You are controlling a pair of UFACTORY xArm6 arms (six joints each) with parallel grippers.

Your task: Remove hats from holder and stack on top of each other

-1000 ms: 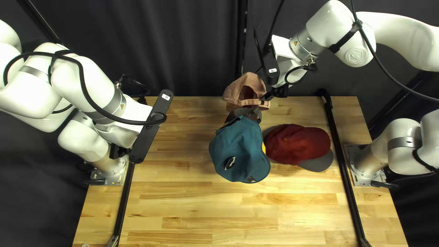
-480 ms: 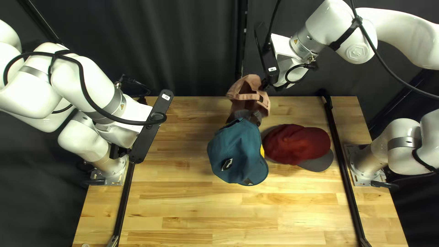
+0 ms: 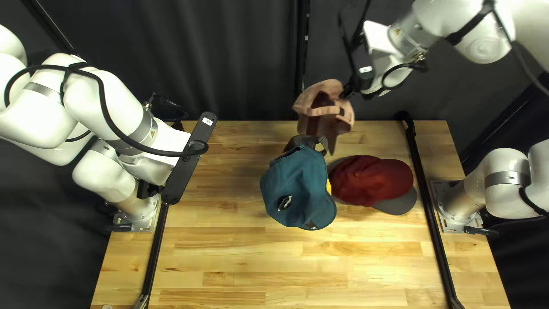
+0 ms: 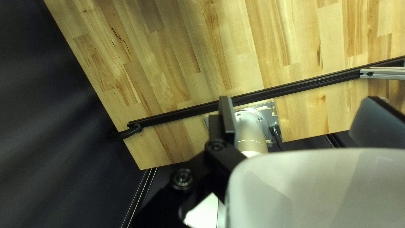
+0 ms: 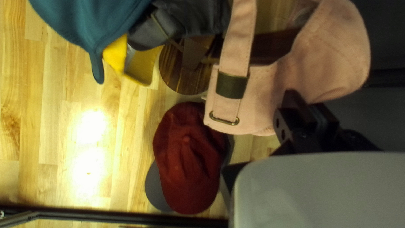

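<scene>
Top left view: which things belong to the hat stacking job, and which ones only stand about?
For the job:
pink hat, held in the right gripper
teal hat and grey hat, on the holder
red hat, lying on the table

Not for the job:
black rails
curtain
</scene>
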